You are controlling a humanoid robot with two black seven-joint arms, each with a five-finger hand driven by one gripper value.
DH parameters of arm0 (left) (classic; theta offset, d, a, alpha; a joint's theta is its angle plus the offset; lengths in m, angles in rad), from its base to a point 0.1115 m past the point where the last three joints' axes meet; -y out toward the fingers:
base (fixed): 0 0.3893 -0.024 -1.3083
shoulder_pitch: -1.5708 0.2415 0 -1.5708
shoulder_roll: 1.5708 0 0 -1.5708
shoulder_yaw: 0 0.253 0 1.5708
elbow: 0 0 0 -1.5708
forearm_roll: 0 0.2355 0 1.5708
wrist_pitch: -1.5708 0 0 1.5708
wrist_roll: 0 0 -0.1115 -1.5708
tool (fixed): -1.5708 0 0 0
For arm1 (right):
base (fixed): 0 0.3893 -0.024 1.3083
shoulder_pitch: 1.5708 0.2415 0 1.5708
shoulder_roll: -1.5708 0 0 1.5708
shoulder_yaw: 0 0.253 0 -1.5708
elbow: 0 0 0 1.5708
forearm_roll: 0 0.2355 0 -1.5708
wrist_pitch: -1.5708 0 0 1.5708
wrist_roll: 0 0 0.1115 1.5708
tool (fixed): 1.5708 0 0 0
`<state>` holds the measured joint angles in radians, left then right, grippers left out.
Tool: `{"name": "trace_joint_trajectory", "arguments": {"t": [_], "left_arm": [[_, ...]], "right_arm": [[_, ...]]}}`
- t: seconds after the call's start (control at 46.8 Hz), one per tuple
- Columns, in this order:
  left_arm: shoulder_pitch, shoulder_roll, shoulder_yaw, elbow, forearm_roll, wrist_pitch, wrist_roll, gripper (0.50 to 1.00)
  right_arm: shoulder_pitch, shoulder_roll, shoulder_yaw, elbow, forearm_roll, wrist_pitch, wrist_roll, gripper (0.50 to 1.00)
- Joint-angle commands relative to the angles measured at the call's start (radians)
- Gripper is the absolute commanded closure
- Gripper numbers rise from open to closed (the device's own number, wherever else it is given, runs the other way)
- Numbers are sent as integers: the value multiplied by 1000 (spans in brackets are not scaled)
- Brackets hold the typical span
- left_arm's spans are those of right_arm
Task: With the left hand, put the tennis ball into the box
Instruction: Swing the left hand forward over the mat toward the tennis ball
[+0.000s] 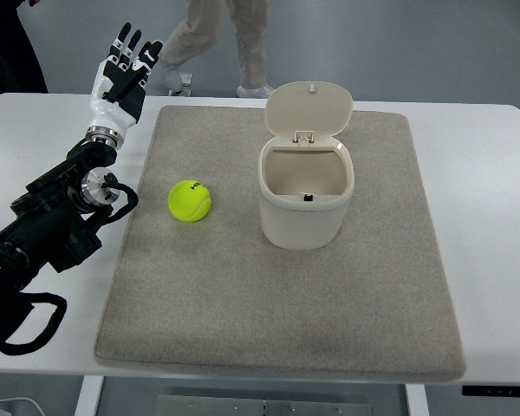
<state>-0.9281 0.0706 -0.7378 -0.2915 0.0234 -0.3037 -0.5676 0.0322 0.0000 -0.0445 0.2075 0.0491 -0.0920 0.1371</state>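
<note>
The left robot hand hovers near the bench's far-left corner, fingers spread, holding nothing. The tennis ball sits on the mat (left-centre) — lower over it squarely before closing, then carry to the open-lidded box.

Yellow-green tennis ball, cream box, grey mat, white table.

The tennis ball lies on the mat, nearer the robot than the left hand and to its right. The box stands farther right
</note>
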Motion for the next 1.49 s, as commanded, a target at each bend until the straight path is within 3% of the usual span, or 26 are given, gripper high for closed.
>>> {"name": "trace_joint_trajectory", "arguments": {"t": [0.0, 0.149, 0.491, 0.812, 1.089, 1.474], "left_arm": [[2, 1, 0, 0, 0, 0, 0, 510], [2, 0, -6, 0, 0, 35, 0, 508], [-5, 5, -2, -3, 0, 26, 0, 508], [-106, 57, 20, -14, 6, 17, 25, 510], [-212, 161, 374, -110, 6, 14, 63, 510], [-282, 294, 765, -232, 7, -123, 64, 510]], "right_arm": [[0, 0, 0, 1, 0, 0, 1, 562], [0, 0, 0, 0, 0, 0, -1, 562], [0, 0, 0, 0, 0, 0, 1, 562], [0, 0, 0, 1, 0, 0, -1, 562], [0, 0, 0, 0, 0, 0, -1, 562], [0, 0, 0, 0, 0, 0, -1, 562]]}}
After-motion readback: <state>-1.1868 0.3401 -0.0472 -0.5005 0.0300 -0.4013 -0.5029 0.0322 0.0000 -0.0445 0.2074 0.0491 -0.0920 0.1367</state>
